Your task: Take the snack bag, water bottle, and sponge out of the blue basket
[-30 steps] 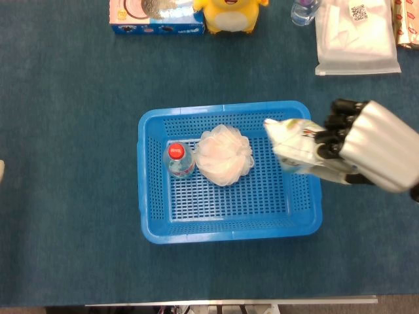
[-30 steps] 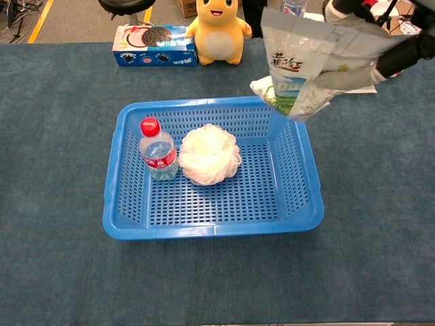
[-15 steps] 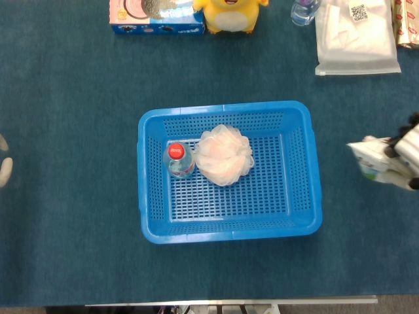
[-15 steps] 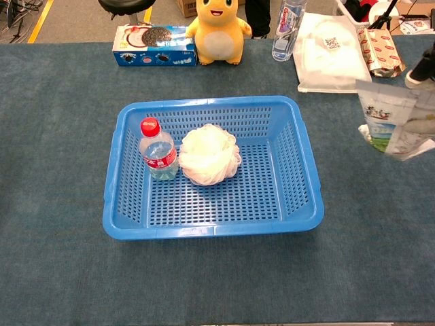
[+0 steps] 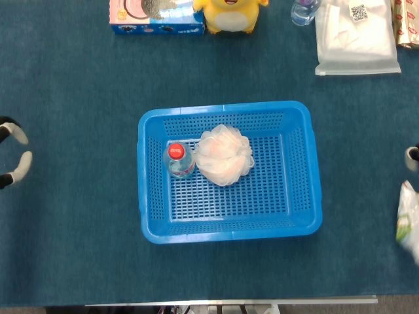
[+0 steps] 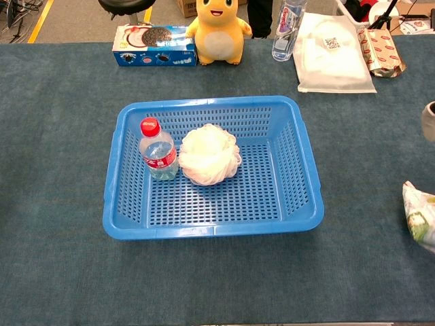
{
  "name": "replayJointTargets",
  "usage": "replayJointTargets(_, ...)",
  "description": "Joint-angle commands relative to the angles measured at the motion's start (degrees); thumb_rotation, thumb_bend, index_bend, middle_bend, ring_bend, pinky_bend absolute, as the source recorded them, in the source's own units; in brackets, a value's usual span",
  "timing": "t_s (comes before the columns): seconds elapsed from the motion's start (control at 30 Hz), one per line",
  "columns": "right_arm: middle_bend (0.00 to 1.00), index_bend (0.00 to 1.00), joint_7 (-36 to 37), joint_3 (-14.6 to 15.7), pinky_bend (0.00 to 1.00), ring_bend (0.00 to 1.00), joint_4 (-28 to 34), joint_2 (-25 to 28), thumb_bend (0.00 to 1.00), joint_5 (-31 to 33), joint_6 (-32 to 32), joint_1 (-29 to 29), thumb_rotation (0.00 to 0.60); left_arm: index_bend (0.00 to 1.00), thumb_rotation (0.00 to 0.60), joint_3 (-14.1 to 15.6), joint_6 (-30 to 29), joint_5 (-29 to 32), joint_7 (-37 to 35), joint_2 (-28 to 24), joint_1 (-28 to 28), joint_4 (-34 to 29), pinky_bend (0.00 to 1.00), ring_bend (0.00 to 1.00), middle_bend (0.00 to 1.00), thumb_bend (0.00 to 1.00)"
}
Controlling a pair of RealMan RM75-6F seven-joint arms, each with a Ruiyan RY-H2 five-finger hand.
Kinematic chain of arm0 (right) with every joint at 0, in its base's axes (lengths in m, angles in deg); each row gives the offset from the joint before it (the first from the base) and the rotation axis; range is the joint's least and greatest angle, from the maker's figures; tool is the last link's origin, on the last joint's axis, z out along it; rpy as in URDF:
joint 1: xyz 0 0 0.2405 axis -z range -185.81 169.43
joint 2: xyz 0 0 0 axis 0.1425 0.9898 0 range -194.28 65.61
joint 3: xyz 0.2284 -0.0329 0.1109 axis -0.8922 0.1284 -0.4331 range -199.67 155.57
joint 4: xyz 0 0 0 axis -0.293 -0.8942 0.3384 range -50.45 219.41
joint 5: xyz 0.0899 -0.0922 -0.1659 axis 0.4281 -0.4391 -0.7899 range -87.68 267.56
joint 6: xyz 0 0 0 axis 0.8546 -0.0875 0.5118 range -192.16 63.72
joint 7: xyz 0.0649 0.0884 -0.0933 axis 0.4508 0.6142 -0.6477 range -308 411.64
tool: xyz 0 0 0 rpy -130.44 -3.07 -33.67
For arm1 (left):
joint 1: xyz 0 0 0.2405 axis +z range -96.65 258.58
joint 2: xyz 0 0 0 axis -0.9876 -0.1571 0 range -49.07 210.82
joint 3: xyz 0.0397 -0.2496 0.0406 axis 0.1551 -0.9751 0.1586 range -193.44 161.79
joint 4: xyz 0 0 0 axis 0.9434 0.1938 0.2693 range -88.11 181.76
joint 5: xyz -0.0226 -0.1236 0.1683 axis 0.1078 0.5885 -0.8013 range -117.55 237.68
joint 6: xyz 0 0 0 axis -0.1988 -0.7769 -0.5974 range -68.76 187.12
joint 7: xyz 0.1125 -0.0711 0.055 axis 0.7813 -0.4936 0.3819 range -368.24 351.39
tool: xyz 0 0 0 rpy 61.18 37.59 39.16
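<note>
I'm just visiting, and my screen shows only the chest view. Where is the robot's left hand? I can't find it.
Observer: The head view catches the left hand poking in at the table's left edge, well apart from the blue basket.
Operator: From above, is there a gap between the bottle and the puffy ball?
Observer: No gap shows. The red-capped water bottle stands upright right against the sponge.

My head view looks straight down on the desk (image 5: 78, 78) from high above. My chest view sits lower, facing forward at a slant. Both views share the blue basket (image 5: 228, 229) (image 6: 212, 229), centred at mid distance.
</note>
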Motion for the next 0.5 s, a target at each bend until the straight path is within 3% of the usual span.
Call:
replayJointTargets(0.03,0.27,0.14,-0.14,-0.88,0.58,0.35,0.71,0.59,0.00,0.69,0.70,-0.52,0.600,0.47,0.600,-0.23,1.81,-0.82,-2.60,-1.10,-1.32,-1.56,0.47,0.31,0.33,0.32)
replayJointTargets(0.27,0.22,0.09,-0.14,-5.00,0.58,0.35,-4.43,-5.82,0.00,-2.37,-11.69,3.21,0.600,0.42,0.600,-1.23,7.09,-3.07,-10.43,-3.23,-5.64,-4.68,0.47,0.31,0.32,0.32)
replayJointTargets(0.5,0.25,0.09,0.17,-7.30,0.58,0.34,-9.08,-9.37,0.00,-2.35,-13.73,3.26,0.600,0.36,0.600,-1.29,13.79,-3.93,-15.54,-4.75,-10.25,-6.55,0.42,0.25,0.31,0.32)
